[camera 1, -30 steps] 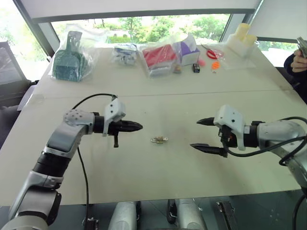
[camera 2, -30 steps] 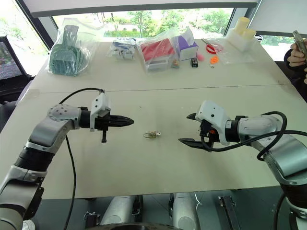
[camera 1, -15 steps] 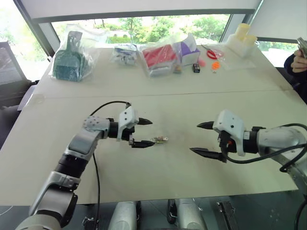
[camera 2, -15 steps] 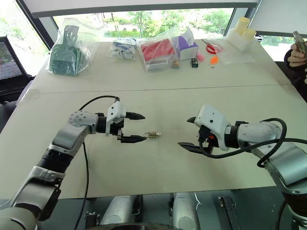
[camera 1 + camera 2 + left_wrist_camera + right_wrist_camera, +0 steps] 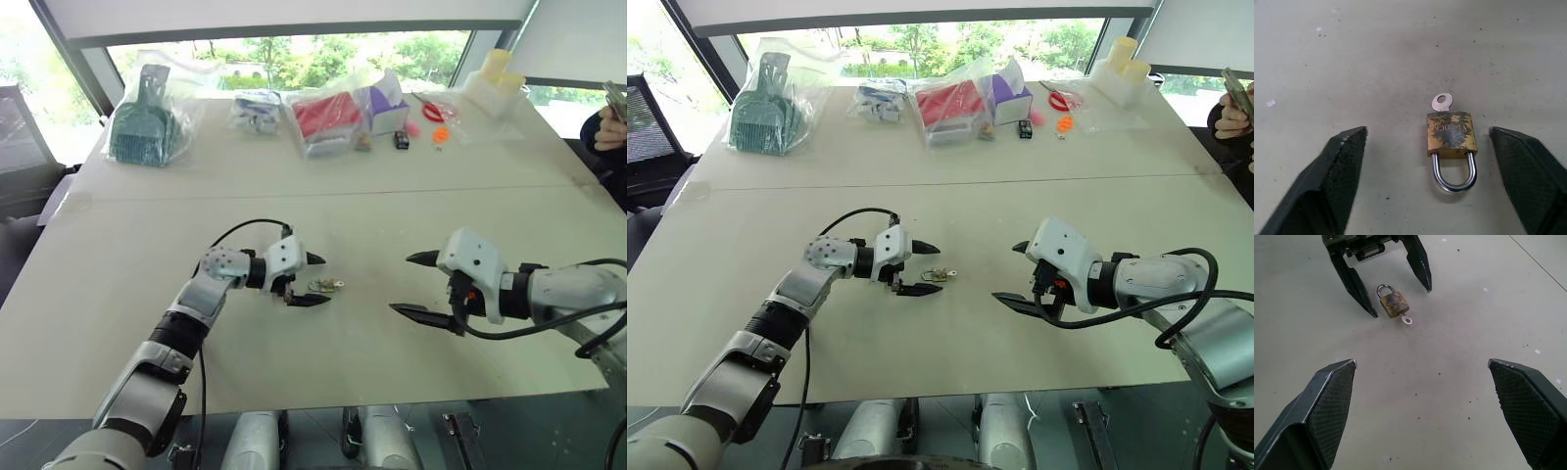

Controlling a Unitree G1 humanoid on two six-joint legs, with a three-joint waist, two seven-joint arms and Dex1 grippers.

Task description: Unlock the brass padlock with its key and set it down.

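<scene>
My left tool (image 5: 306,279), open and empty, straddles the brass padlock (image 5: 1451,134) flat on the worktop (image 5: 411,215), shackle toward it, key (image 5: 1441,102) pointing away; right tool (image 5: 419,284) wide open, farther.

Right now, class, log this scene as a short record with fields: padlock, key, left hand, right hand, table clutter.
padlock: brass padlock flat on the table, shackle closed
key: key in the keyhole
left hand: left hand open, fingers either side of the padlock, not touching
right hand: right hand open, empty, apart from the padlock
table clutter: plastic bags at far edge
</scene>
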